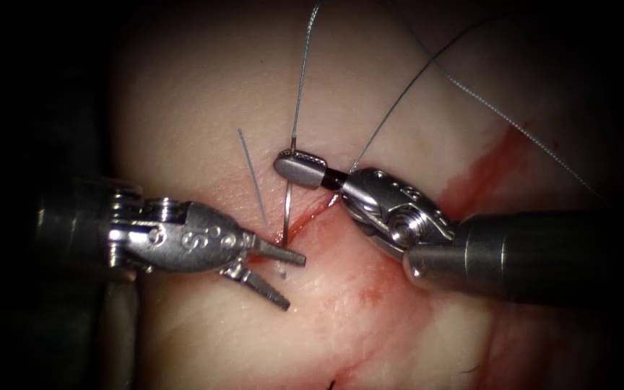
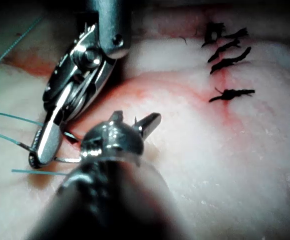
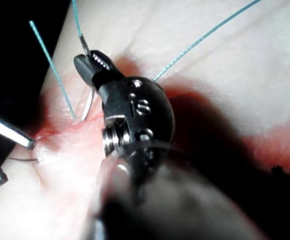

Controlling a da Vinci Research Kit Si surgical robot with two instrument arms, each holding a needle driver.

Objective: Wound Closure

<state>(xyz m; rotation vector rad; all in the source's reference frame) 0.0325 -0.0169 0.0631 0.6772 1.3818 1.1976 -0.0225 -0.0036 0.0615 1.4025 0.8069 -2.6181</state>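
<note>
Here the right gripper (image 1: 299, 167) is clamped on the needle (image 1: 286, 209) near its thread end, above the cut (image 1: 305, 224); the needle curves down from those jaws into the tissue (image 1: 196, 94) at the cut's edge, its lower part buried; thread (image 1: 301, 79) runs up and away from the needle's top; the left gripper (image 1: 283, 278) sits just left of the cut with its jaws parted wide, holding nothing, the upper jaw beside the needle's entry; red fluid (image 1: 492, 166) stains the tissue to the right.
</note>
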